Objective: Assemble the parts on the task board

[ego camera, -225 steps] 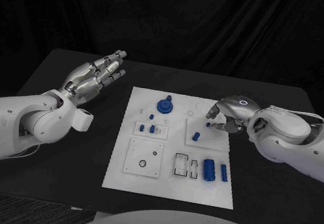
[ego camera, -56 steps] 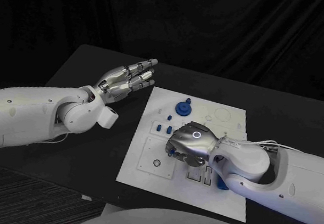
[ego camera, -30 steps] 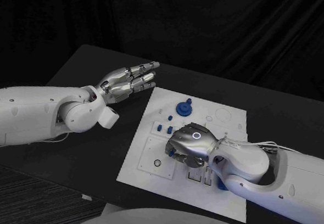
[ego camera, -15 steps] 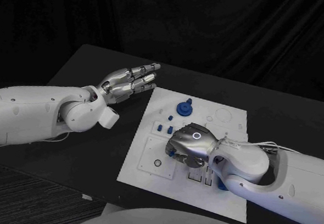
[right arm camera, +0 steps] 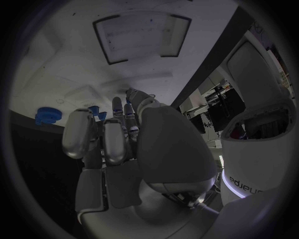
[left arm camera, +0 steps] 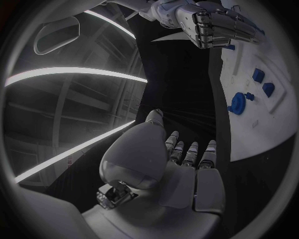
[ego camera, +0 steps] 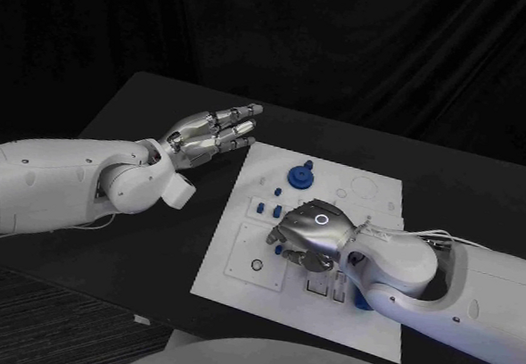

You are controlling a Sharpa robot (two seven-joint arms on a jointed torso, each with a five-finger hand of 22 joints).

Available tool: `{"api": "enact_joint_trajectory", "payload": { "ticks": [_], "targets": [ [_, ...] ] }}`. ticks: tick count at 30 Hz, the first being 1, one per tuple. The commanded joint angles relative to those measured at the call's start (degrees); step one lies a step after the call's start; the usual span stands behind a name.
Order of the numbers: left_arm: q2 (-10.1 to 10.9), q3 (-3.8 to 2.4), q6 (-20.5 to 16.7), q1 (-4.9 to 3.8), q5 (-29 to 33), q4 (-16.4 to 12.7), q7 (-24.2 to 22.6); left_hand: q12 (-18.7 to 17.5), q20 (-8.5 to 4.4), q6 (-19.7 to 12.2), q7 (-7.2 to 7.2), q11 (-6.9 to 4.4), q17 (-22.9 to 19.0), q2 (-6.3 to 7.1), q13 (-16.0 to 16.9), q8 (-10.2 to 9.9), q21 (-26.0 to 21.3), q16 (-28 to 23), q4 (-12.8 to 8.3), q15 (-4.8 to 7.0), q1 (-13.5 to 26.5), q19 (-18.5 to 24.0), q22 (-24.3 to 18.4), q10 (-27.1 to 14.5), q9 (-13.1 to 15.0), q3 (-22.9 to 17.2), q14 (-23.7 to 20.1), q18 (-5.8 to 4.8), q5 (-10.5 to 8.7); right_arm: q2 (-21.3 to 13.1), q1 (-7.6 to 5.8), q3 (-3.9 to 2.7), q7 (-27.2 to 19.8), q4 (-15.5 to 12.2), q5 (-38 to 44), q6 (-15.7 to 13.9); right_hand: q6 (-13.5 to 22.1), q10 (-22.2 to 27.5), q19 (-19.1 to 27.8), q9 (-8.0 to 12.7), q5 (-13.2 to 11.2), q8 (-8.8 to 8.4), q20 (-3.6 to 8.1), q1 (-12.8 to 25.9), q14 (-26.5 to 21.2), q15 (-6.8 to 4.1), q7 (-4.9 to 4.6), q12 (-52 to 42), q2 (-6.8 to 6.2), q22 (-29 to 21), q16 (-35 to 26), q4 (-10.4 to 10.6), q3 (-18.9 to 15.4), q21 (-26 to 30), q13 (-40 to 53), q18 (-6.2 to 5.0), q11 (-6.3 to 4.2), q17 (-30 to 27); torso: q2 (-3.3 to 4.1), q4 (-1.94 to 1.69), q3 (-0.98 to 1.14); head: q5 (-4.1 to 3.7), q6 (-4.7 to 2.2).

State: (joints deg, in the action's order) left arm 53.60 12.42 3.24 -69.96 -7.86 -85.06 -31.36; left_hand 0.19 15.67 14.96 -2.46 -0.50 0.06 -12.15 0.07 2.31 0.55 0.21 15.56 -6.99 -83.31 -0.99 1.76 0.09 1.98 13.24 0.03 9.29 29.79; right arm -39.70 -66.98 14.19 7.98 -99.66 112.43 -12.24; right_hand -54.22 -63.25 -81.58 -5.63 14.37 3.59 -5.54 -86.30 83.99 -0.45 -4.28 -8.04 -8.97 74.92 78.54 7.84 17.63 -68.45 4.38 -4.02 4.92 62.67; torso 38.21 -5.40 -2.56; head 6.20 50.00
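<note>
Black surface [ego camera: 117,218] carrying white rectangular task board [ego camera: 274,305]. Left robot hand [ego camera: 208,128] raised beside board's far corner, fingers straight, apart, empty. Right robot hand [ego camera: 306,235] knuckles-up over board's middle; grip impossible to tell. Round blue knobbed part [ego camera: 299,176] standing near far edge.

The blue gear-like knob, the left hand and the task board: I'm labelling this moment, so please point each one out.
blue gear-like knob [ego camera: 298,177], head view, on its round top.
left hand [ego camera: 214,128], head view, on the middle of the hand.
task board [ego camera: 324,320], head view, on its bare near part.
</note>
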Motion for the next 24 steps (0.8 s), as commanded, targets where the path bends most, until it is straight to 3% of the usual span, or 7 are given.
{"api": "enact_joint_trajectory", "payload": {
  "ticks": [1, 11, 17, 20, 22, 24],
  "targets": [
    [-0.2, -0.05, 0.9, 0.13, 0.2, 0.0, -0.6, -0.2, 0.39, 0.2, 0.01, 0.44, -0.1, -0.02, -0.1, 0.3, 0.2, -0.2, -0.3, -0.33, -0.3, 0.0, 0.1, -0.1, 0.1, -0.2, 0.0, 1.0, 0.21, 0.0, 0.17, -0.01, 1.6, 0.0, 0.2, 0.5, 1.0, 0.5, 0.3, 0.2, -0.6, -0.07, -0.33, 0.7, -0.2, 0.37, 0.2, 0.2, -0.33, 9.2, -0.2, 0.5, 0.0, 0.3, 0.0, -0.41, 0.02, 0.0, 0.03, -0.01, -0.01, 0.0, 0.0],
    [-0.2, -0.05, 1.0, 0.35, 0.2, 0.3, -0.6, -0.2, 0.4, 0.2, 0.0, 0.45, -0.1, -0.03, -0.1, 0.4, 0.2, -0.2, -0.3, -0.35, -0.3, 0.0, 0.1, -0.1, 0.1, -0.2, 0.0, 1.0, 0.21, -0.2, 0.22, -0.01, 1.5, 0.0, 0.2, -0.1, 1.9, 0.6, 0.3, 0.4, -1.2, 0.15, -0.36, 0.9, -0.2, 0.33, 0.56, -0.1, -0.25, 9.2, -0.1, 0.7, -0.1, 0.3, 0.2, -0.42, 0.01, 0.2, 0.0, -0.01, 0.0, -0.06, 0.0],
    [0.0, -0.05, 0.9, 0.45, 0.2, 0.2, -0.7, -0.2, 0.43, 0.2, -0.03, 0.49, -0.1, -0.08, -0.1, 0.4, 0.2, -0.2, -0.3, -0.41, -0.3, 0.0, 0.1, -0.1, 0.1, -0.3, 0.0, 1.01, 0.23, -1.9, 0.01, -0.02, 1.2, -0.9, 0.0, -2.7, 2.0, 2.8, 0.4, 0.5, -3.7, 0.31, 0.02, 2.1, -0.3, -0.25, 0.34, 0.0, -0.62, 9.1, -0.3, 1.6, -1.4, 0.8, 0.2, -0.54, 0.21, -0.1, -0.14, 0.11, -0.04, -0.29, 0.0],
    [0.1, -0.05, 0.6, 0.47, 0.2, 0.1, -1.0, -0.2, 0.37, 0.2, -0.01, 0.49, -0.1, -0.1, -0.1, 0.4, 0.1, -0.2, 0.0, -0.35, 0.0, 0.1, -0.1, -0.1, 0.1, -0.2, 0.0, 0.97, -0.33, -3.8, -1.11, -0.03, 1.4, -2.0, -3.2, -4.2, 1.9, 4.4, 0.5, 0.6, -5.4, 0.39, 0.43, 2.5, -0.4, -0.66, 0.39, 0.1, -0.58, 9.0, -0.5, 2.2, -2.5, 1.2, 0.1, -0.61, 0.12, -0.5, -0.07, -0.04, -0.08, -0.69, 0.0],
    [0.2, -0.05, 0.3, 0.48, 0.2, 0.0, -1.3, -0.2, 0.13, 0.2, 0.1, 0.4, -0.1, -0.06, -0.1, 0.4, 0.0, -0.2, 0.4, -0.05, 0.4, 0.3, -0.4, -0.1, 0.0, 0.0, 0.0, 0.9, -0.93, -5.7, -2.68, -0.04, 1.7, -3.1, -7.7, -4.9, 2.4, 5.9, 0.3, 0.9, -5.4, 0.25, 0.08, 2.3, -0.1, 0.13, -1.04, 0.3, -0.27, 9.0, -0.3, 2.4, -3.3, 1.0, -0.1, -0.45, 0.57, 0.0, -0.01, -0.04, -0.06, -0.82, 0.0],
    [0.4, -0.05, -0.2, 0.49, 0.2, -0.1, -1.7, -0.2, -0.43, -0.4, 0.54, -0.01, -0.1, -0.1, -0.1, 0.3, -0.1, -0.2, 1.0, 0.71, 1.3, 0.5, -0.7, -0.1, 0.0, 0.4, 0.0, 0.88, -2.0, -7.7, -4.35, -0.04, 2.0, -4.1, -11.8, -5.2, 2.5, 6.9, 0.2, 1.0, -5.6, 0.26, -0.34, 2.3, -0.1, 0.62, -1.5, 0.5, -0.1, 9.1, -0.3, 2.6, -4.1, 0.9, -0.3, -0.41, 0.94, 0.1, -0.01, 0.06, -0.03, -0.84, 0.0]
  ]
}}
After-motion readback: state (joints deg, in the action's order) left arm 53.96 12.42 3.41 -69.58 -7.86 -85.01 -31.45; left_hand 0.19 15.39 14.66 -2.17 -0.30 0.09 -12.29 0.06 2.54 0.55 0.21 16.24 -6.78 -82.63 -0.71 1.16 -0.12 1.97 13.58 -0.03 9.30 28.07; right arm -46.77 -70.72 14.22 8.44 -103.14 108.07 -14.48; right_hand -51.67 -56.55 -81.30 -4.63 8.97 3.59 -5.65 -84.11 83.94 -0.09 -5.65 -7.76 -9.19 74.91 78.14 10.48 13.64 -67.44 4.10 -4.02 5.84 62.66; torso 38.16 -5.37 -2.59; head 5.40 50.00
